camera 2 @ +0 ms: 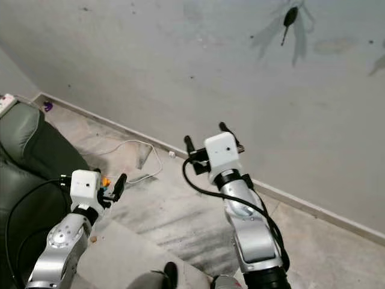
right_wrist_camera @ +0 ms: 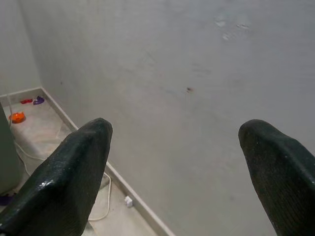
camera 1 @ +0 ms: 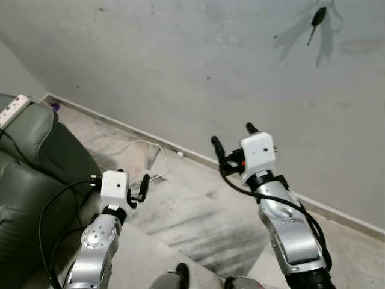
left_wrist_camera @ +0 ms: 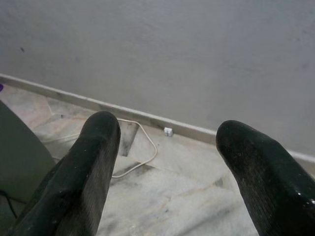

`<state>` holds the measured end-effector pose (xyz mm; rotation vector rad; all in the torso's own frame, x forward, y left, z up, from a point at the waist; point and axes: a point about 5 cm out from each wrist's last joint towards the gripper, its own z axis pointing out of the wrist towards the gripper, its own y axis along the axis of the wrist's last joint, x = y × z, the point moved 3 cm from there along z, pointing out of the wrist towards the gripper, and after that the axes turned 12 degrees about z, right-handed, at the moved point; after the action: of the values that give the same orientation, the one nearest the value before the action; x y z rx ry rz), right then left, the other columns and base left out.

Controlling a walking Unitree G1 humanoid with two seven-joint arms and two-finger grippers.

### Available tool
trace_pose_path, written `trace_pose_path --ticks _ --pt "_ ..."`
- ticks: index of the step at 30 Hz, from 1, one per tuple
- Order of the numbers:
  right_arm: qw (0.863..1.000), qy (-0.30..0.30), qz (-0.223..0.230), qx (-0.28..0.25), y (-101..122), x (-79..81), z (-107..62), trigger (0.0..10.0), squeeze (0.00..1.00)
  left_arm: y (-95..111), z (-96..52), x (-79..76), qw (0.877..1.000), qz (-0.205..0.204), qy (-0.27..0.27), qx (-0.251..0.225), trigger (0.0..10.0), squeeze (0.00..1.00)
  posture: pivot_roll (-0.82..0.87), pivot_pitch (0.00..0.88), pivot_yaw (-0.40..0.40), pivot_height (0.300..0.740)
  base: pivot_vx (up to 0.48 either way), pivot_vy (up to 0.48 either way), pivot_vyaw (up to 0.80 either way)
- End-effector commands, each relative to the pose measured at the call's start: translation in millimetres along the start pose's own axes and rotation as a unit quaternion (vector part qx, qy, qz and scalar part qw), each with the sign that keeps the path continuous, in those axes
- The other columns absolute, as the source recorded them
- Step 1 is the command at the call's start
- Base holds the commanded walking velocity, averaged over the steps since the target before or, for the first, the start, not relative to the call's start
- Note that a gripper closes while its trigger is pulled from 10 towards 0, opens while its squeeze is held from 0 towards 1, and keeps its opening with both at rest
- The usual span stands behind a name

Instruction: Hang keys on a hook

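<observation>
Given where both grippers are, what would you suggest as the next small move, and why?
Probably lower both arms: the key already hangs high on the wall, and the right gripper and left gripper have open, empty jaws, well below it.

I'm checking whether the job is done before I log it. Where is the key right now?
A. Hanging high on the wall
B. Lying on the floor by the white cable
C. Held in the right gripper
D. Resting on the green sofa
A: the key hangs high on the wall, above and apart from the right gripper, whose jaws stand open with nothing between them.
</observation>
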<state>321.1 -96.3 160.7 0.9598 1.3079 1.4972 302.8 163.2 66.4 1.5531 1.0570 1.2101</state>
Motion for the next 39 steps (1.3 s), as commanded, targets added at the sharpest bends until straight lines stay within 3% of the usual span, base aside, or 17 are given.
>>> trace_pose_path --ticks 1,18,25,33,39 --pt "1.000 0.015 0.008 0.001 -1.7 10.9 0.0 10.0 0.00 -10.7 -5.5 8.1 1.000 0.000 0.009 0.017 10.0 0.00 -0.02 0.236 0.115 0.740 0.000 0.000 0.80" --pt "1.000 0.029 0.006 0.004 -5.0 14.9 0.7 10.0 0.00 -14.4 -6.1 -2.3 1.000 -0.004 -0.002 0.015 10.0 0.00 -0.02 0.221 0.100 0.740 0.000 0.000 0.80" --pt "0.999 0.032 0.002 0.044 -31.7 10.6 -7.7 10.0 0.00 -28.7 -9.3 -3.9 0.999 -0.010 0.002 0.036 10.0 0.00 -0.02 0.205 0.088 0.740 0.000 0.000 0.80" --pt "0.998 0.029 0.000 0.063 -46.0 5.7 -13.8 10.0 0.00 -43.0 -10.5 -3.0 0.998 -0.016 0.015 0.060 10.0 0.00 -0.03 0.196 0.078 0.740 0.000 0.000 0.80" --pt "0.994 0.005 0.003 0.113 -81.8 -8.4 -23.9 10.0 0.00 -58.3 -8.1 -6.3 0.997 -0.005 0.016 0.079 10.0 0.00 -0.03 0.185 0.067 0.740 0.000 0.000 0.80"
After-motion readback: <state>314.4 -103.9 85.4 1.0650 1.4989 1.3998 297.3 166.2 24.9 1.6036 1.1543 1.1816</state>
